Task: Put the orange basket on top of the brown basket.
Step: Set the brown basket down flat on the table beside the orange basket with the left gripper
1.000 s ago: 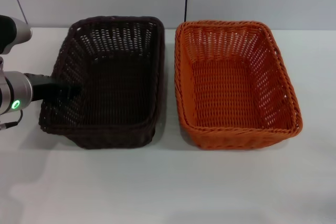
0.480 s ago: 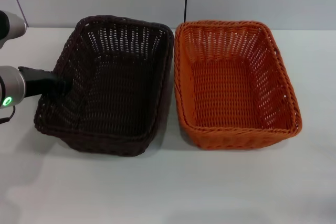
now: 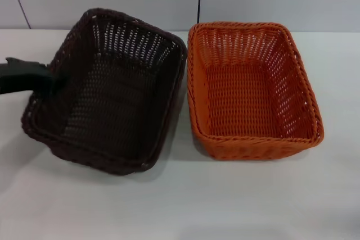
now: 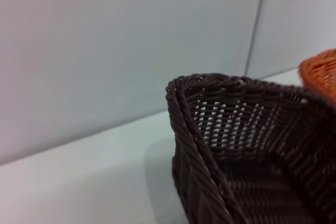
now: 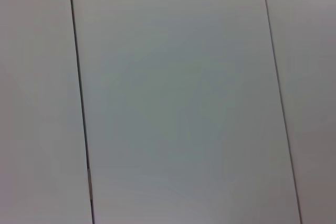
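Gripping the brown basket [image 3: 107,91] rim, left hand [image 3: 48,80] tilts it.

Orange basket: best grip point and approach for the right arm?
Pinch the braided rim of the orange basket on its long right-hand wall, coming from above and from the right. That wall flares outward with bare table beside it; the left wall crowds the brown basket.
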Motion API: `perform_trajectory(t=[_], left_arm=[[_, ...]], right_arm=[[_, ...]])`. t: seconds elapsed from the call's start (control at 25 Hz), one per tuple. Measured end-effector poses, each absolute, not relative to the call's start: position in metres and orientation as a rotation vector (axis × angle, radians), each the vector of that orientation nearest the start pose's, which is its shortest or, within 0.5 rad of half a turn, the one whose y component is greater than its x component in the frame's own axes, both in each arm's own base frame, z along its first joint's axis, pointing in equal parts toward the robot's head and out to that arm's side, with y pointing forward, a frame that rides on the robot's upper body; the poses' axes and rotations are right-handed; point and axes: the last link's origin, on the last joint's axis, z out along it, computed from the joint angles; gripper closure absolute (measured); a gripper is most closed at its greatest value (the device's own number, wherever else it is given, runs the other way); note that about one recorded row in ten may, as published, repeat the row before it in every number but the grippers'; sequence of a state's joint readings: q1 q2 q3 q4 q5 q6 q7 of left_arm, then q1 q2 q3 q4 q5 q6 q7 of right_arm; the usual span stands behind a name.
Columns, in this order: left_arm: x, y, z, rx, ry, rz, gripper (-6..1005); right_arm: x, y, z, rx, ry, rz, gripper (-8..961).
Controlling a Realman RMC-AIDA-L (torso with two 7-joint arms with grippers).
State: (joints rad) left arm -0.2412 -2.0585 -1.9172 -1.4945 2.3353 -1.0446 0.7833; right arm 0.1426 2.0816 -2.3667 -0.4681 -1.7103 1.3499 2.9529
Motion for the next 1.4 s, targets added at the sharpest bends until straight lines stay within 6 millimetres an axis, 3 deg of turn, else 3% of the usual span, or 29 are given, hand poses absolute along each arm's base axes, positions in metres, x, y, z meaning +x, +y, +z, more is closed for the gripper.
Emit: perform_trajectory(t=[0.72,1.04,1.4], left_arm=[[-0.231,0.342,0.118,-2.298,-0.653,-0.028,777],[-0.211,0.341,0.121,-2.443,-0.549,0.0,792],[-0.191,0.341,0.134,-2.476,-0.469,0.008,786]], right_arm=[[0.37,0.244,0.021,-0.982,0.646,0.594,187],[0.365,0.241,0.018,-0.988,0.637,0.611,186],[0.365,0.233,0.015,-0.984,0.642,0.614,186]])
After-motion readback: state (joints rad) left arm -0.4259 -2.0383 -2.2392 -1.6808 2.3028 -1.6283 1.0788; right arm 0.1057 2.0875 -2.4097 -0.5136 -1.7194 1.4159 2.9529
